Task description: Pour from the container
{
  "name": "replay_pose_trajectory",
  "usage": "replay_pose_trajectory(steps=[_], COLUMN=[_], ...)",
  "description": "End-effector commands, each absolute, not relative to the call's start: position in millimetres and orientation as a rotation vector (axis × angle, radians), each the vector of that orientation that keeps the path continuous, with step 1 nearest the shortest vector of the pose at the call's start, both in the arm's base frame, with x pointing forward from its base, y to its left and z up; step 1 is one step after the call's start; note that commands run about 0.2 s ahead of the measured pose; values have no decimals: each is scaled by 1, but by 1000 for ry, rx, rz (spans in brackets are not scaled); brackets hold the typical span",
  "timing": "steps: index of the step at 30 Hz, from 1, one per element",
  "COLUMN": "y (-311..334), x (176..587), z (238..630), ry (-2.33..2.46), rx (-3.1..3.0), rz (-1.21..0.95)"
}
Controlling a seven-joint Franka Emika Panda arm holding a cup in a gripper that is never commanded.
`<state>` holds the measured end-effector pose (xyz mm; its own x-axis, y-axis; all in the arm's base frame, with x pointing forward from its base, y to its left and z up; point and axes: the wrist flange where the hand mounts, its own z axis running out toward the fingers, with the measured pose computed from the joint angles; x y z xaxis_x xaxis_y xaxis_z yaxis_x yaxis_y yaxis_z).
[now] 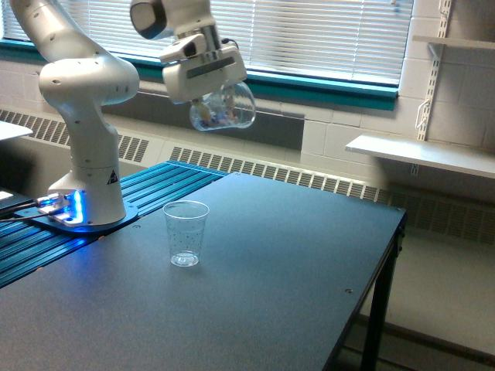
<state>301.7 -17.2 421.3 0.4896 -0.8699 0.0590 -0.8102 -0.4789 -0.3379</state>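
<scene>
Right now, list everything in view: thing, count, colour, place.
container: one, clear with small coloured bits inside, held in the air above the table.
cup: one, clear, upright on the table, apparently empty.
table: one, dark grey, fills the foreground.
shelves: two, white, on the wall at the exterior view's right.
window blinds: white, behind the arm.
robot base: one, white, blue-lit, at the exterior view's left.
gripper: one, white, closed on the container.
</scene>
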Motion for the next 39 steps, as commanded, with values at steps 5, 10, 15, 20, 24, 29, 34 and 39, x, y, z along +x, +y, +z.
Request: replay_pose_trajectory(steps=[5, 10, 15, 20, 24, 29, 34, 39], y=[-36, -39, -43, -49, -47, -40, -31, -19], x=[278, 275, 273, 272, 272, 274, 276, 281], z=[400, 400, 400, 398, 395, 391, 386, 381], ry=[1563, 1576, 1598, 1624, 1626, 1614, 1600, 1559], rx=[-2411, -2385, -2347, -2310, -2304, -2312, -2306, -2313], rz=[-247, -213, -195, -159, -136, -111, -77, -69])
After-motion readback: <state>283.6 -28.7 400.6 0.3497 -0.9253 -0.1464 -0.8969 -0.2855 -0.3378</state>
